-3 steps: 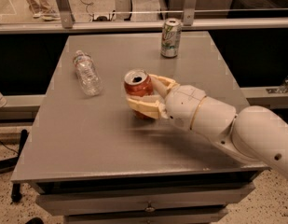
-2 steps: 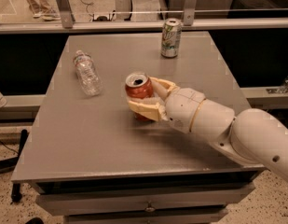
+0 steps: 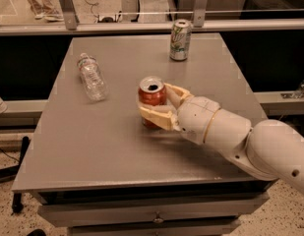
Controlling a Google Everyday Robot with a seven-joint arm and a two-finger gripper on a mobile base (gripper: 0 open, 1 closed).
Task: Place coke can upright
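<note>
The red coke can (image 3: 151, 96) stands upright near the middle of the grey table (image 3: 112, 146), its silver top with the open mouth facing up. My gripper (image 3: 159, 105) reaches in from the right on a white arm. Its two cream fingers (image 3: 152, 116) wrap around the can's body, one in front and one behind. The lower part of the can is hidden by the front finger, so I cannot see whether its base rests on the table.
A silver-green soda can (image 3: 180, 39) stands upright at the far edge of the table. A clear plastic water bottle (image 3: 91, 76) lies on its side at the left. A metal rail and glass barrier (image 3: 141, 26) run behind the table.
The can and gripper have moved slightly to the right and down.
</note>
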